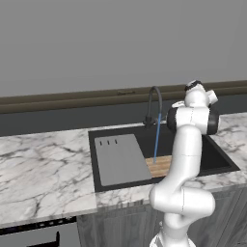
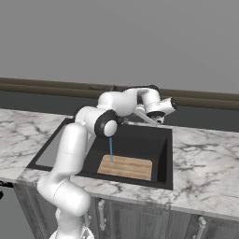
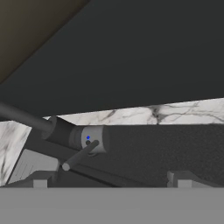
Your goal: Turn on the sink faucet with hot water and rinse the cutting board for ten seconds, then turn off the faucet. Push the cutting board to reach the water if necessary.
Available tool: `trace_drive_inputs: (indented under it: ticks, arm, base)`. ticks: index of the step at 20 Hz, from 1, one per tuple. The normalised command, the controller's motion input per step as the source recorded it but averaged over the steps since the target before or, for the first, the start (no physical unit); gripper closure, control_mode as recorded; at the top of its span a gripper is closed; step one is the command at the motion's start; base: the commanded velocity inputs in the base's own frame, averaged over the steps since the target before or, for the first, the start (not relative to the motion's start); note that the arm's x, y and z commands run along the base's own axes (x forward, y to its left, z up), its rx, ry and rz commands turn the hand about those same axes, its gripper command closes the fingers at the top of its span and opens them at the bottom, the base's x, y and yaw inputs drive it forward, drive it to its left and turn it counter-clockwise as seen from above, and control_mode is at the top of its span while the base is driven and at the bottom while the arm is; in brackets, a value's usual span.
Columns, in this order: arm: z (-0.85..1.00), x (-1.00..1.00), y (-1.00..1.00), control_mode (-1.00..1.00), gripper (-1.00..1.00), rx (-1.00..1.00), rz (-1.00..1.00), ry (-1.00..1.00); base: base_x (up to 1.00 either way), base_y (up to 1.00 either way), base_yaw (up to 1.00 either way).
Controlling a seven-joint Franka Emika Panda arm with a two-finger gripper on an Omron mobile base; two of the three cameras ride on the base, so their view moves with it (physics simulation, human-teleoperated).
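Left base view: water (image 1: 156, 140) runs in a thin blue stream from the sink faucet (image 1: 153, 103) onto the left end of the cutting board (image 1: 159, 166), which lies flat on the sink (image 1: 222, 161) floor at the front, just right of the grey slotted slab (image 1: 120, 159). Arm stands in front, elbow high, wrist up beside the spout; claw hidden by the arm here

Right base view: arm bends over the basin, forearm reaching right, claw (image 2: 158, 119) held at the back rim, to the right of the faucet base, which the arm hides. Board long axis runs left-right, stream hits near its left end; rinse looks under way, so the next job is likely the handle

Hand view: faucet base sits between and just ahead of the claw tips, thin handle lever (image 3: 78, 157) slanting down-left, toward the left tip (image 3: 40, 180). Tips stand well apart, nothing between them, so the claw is released, empty. Marble bench (image 3: 144, 114) behind
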Motion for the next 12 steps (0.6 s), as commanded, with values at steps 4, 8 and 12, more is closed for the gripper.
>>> trace_drive_inputs:
  ticks: [4,8,12]
  arm:
    - [0.0,0.0,0.0,-1.0,-1.0,0.0,0.0,0.0]
    - [0.0,0.0,0.0,-1.0,-1.0,0.0,0.0,0.0]
    - [0.0,0.0,0.0,-1.0,-1.0,0.0,0.0,0.0]
  base:
    - [0.0,0.0,0.0]
    - [0.0,0.0,0.0]
    - [0.0,0.0,0.0]
